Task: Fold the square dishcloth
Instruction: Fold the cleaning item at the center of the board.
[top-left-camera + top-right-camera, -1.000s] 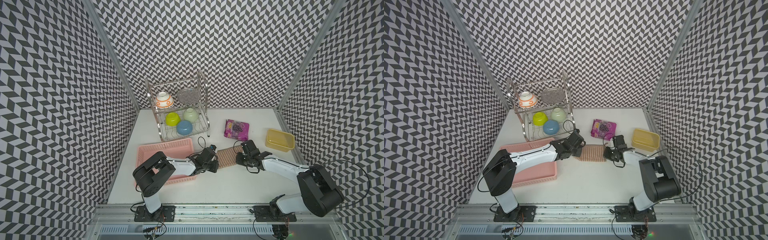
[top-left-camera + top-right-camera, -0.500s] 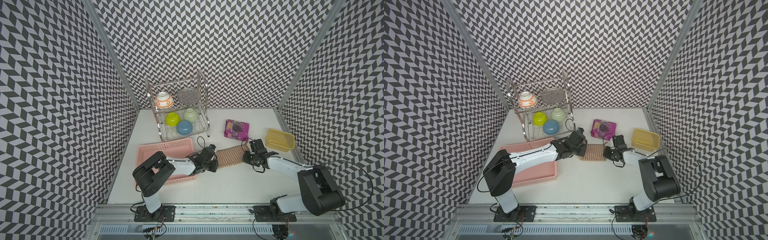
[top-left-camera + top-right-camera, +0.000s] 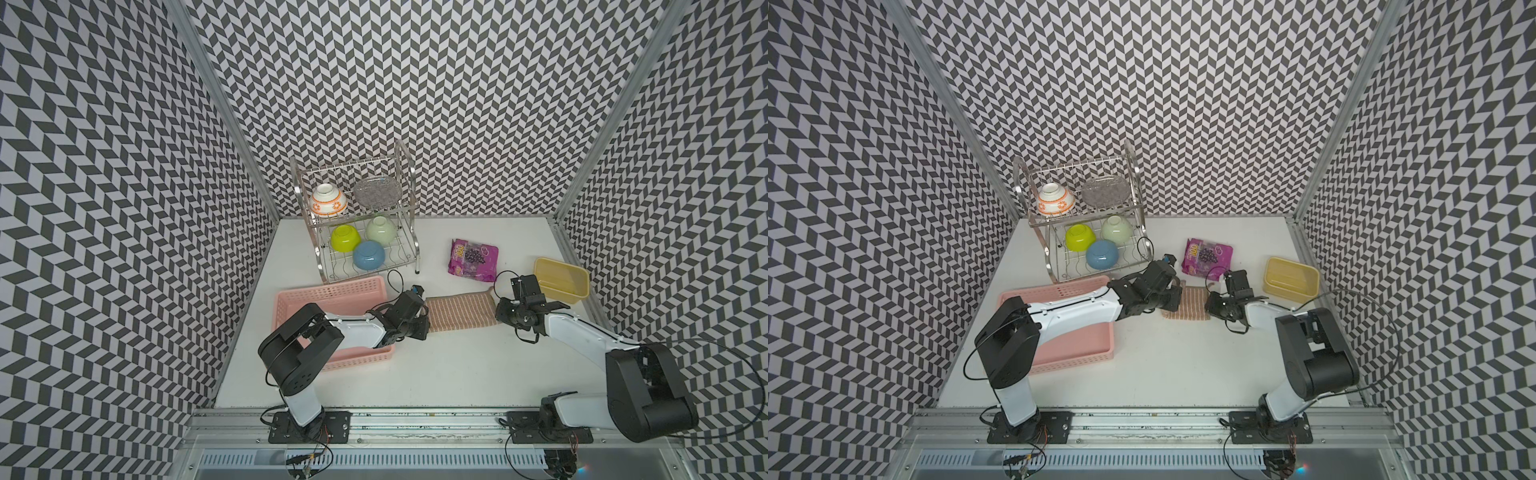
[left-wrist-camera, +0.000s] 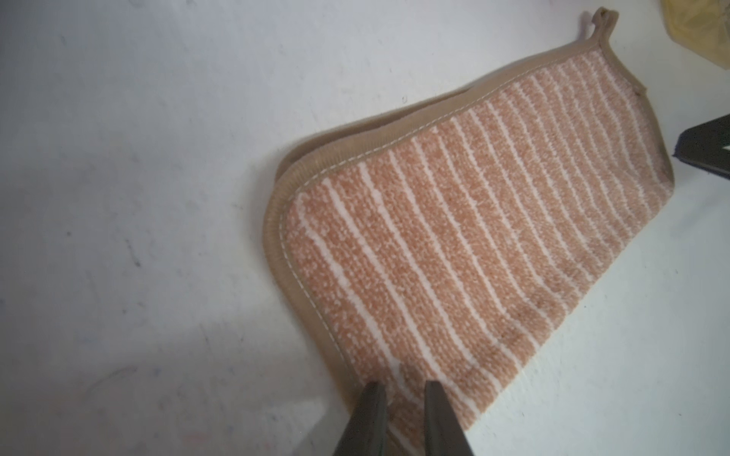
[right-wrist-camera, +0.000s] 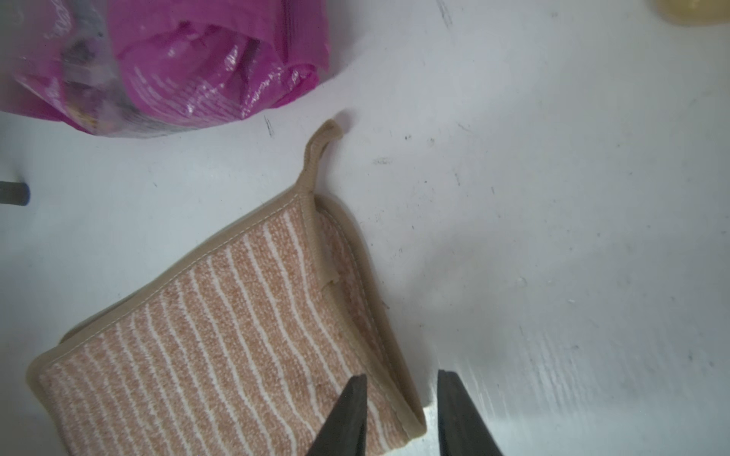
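Dishcloth (image 3: 459, 311) between newly widened jaws

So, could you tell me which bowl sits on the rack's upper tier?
The white-and-orange bowl; the lime bowl, pale-green bowl and blue bowl sit a tier lower.

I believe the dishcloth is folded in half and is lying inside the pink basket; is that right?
Not quite: the dishcloth, folded in half, lies on the white table beside the pink basket, not inside it; both top views show this.
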Controlling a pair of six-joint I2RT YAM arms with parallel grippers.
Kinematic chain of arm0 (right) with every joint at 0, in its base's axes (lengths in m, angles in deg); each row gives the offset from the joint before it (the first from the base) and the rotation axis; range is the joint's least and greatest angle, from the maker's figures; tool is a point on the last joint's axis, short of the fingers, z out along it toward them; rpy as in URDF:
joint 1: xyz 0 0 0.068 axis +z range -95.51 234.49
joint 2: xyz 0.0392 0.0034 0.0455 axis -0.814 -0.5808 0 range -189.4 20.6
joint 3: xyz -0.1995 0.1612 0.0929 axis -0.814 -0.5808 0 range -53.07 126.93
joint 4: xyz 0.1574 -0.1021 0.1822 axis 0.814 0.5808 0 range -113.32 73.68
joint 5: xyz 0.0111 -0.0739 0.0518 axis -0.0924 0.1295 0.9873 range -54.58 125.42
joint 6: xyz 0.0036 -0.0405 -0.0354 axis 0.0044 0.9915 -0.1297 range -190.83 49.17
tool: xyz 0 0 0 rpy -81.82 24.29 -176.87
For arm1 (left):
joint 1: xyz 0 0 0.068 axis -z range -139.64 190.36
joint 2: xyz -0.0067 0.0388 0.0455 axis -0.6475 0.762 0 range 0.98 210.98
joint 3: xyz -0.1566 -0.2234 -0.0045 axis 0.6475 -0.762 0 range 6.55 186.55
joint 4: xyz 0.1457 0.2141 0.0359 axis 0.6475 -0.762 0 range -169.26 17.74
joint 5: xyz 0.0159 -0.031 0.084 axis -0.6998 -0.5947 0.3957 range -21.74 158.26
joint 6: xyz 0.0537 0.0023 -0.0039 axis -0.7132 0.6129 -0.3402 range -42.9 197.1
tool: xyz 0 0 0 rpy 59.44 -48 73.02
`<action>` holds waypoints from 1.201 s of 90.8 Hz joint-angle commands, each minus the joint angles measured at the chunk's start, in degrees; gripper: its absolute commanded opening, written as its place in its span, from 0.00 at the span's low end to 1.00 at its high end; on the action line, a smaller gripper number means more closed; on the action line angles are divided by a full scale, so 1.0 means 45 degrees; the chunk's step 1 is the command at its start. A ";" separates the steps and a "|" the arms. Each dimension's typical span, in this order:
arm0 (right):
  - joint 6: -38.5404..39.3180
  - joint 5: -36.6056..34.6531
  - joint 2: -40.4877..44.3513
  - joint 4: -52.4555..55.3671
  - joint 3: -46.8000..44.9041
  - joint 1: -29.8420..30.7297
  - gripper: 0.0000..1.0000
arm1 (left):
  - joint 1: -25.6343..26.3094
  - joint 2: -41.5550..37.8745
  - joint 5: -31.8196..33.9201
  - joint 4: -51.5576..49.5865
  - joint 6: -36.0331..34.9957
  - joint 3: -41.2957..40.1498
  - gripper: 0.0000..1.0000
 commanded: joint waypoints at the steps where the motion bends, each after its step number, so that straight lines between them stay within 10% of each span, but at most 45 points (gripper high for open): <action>1: 0.0275 0.0620 0.0466 0.0057 0.0275 -0.0412 0.36 | -0.0033 -0.0580 0.0244 -0.0525 -0.0192 0.0407 0.27; 32: 0.0727 0.3216 0.0513 -0.0645 -0.0133 -0.1187 0.44 | -0.0013 -0.1010 0.0440 -0.0859 -0.0101 0.0899 0.32; 109: 0.1122 0.4090 -0.0485 -0.1115 0.0381 -0.1196 0.42 | 0.0077 0.0325 0.2625 -0.2861 0.1627 0.2052 0.41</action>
